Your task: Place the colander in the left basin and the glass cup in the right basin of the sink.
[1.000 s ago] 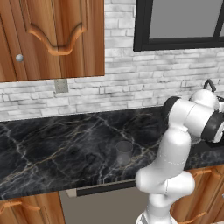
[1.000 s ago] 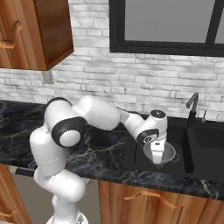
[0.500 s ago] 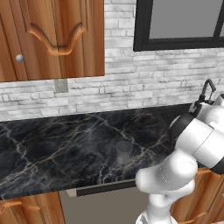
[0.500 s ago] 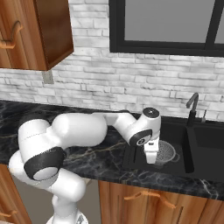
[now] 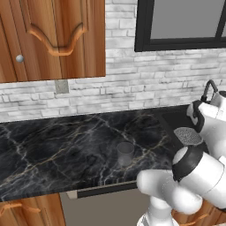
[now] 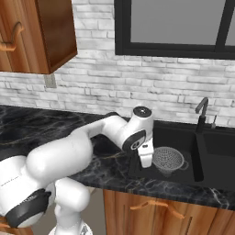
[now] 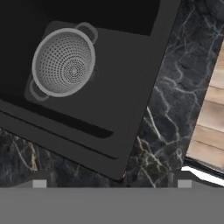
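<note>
1. The colander [image 6: 168,158] now sits on the floor of the left basin [image 6: 143,170], upright and free of the arm; a second ago the white hand hung directly over it, and it has since drawn back toward the basin's near-left corner.

2. The claw [image 6: 146,161] stands wide and holds nothing, its tips above and well away from the colander. From the hand camera the colander [image 7: 64,62] lies well up the frame, its two small handles clear of the basin walls.

3. That reads as the first half of the job done. The glass cup [image 5: 125,153] remains upright on the bench [image 5: 66,145], well apart from the sink [image 6: 202,176], and the right basin [image 6: 220,144] looks unfilled as far as can be seen.

4. The bench is black marble with pale and amber veins. The black faucet [image 6: 201,112] rises at the sink's back edge.

5. Behind: a whitewashed brick wall [image 6: 92,87], a dark-framed window [image 6: 174,27] and warm wooden cabinets [image 5: 53,39] above.
</note>
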{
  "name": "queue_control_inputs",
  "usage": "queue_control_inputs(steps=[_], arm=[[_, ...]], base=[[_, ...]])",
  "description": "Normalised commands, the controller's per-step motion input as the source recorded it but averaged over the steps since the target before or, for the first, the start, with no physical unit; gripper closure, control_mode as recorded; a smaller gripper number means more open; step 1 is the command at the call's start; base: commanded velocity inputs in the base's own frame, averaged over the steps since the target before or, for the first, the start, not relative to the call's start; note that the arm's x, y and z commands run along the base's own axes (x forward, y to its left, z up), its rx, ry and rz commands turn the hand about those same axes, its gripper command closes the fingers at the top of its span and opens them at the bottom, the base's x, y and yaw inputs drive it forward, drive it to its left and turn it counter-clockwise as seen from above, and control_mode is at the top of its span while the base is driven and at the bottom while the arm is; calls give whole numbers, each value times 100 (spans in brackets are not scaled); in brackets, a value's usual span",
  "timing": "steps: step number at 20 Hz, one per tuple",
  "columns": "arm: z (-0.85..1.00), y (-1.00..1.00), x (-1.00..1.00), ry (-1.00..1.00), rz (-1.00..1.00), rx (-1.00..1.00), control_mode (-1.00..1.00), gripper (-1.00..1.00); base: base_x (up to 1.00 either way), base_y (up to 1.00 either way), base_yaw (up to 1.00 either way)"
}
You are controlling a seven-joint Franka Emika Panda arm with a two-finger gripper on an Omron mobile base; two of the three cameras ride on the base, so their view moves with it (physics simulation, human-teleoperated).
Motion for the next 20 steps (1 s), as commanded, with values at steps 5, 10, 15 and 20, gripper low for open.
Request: queue_control_inputs(steps=[5,10,15,20], arm=[[40,45,-16,0,19,0,-100,-100],[22,58,-23,0,20,0,-100,-100],[23,60,-45,-1,20,0,-100,-100],[41,52,-48,-4,18,0,-100,-100]], base=[[0,0,0],[0,0,0],[0,0,0],[0,0,0]])
